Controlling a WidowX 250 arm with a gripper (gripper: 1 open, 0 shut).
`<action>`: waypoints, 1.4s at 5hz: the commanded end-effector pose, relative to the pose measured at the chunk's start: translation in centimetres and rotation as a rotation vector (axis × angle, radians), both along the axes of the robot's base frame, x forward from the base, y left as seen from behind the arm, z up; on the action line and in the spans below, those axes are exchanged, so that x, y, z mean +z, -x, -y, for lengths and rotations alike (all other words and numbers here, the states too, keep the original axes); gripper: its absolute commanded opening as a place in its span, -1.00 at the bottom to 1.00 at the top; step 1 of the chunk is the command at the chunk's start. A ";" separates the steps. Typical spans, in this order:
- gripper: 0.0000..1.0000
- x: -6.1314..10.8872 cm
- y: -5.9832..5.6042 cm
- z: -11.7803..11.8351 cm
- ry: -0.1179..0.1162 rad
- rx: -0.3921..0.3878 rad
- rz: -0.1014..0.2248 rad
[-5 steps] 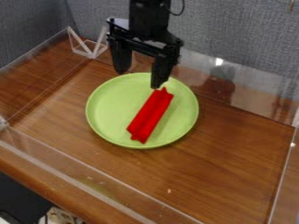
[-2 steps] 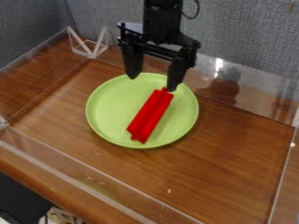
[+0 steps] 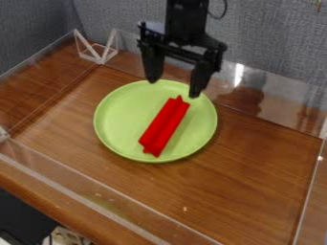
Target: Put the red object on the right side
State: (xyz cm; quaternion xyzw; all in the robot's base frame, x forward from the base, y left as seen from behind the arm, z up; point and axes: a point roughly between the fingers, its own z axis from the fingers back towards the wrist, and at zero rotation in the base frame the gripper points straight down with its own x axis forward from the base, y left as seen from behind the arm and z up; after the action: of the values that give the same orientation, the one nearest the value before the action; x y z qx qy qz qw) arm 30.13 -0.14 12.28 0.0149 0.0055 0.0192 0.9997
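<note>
Hovering wide open over the green plate (image 3: pixel 118 130), the tool (image 3: pixel 177 86) grips nothing, red block (image 3: pixel 163 126) below.

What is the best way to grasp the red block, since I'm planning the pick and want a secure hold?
Probably grip the red block near mid-length, coming from above with the gripper turned so its fingers close on the two long sides: it lies flat, slanted on the green plate, and is narrowest that way.
</note>
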 end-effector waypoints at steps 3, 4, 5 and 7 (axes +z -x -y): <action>1.00 2.8 0.4 0.7 -0.008 0.009 0.081; 1.00 3.9 0.1 1.9 -0.005 -0.016 0.087; 1.00 3.6 -0.2 -0.2 -0.011 -0.012 0.067; 1.00 3.4 0.6 -1.8 0.029 -0.020 0.020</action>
State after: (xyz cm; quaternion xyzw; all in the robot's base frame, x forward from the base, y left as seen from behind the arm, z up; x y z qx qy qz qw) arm 29.15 1.66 13.63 -0.0014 0.0322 0.0130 0.9994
